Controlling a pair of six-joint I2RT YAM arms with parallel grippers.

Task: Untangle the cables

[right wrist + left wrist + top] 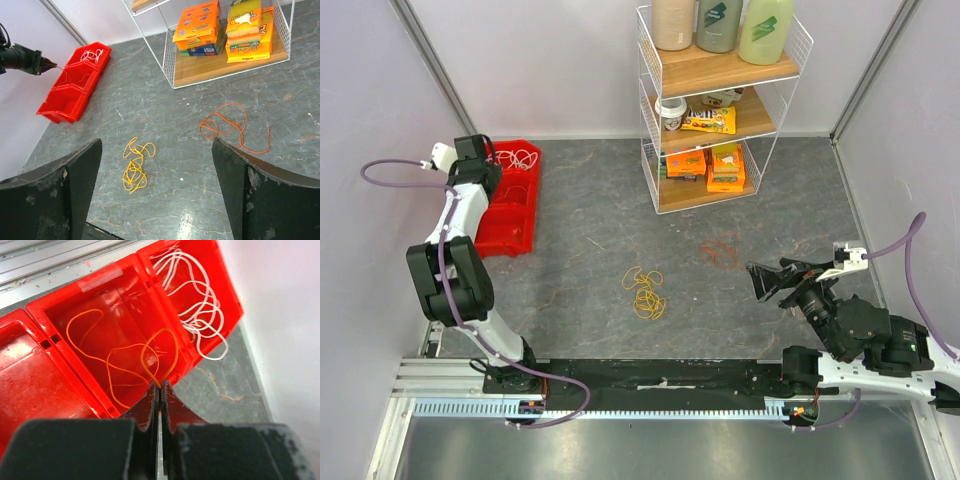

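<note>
Risk: my left pincer (160, 388), clamped on orange cable (177, 350) above red bin (130, 262), may drag it out if it sticks; right pincer (156, 150) stands apart.

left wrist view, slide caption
Shut left gripper pinches a thin orange cable loop above a red plastic three-compartment bin

Seen from above, the white-and-black left arm (455, 215) is covering part of the red plastic three-compartment tray (510, 240), and the top edge is cutting off the three tall bottles (718, 25) on the white wire shelf rack (650, 150). At the left wrist, we are losing the bottom of the thin orange wire loop (172, 352) between the pressed-together dark fingers (147, 407) of the left gripper (160, 389), and the tray's end compartment is running off the left edge.
</note>
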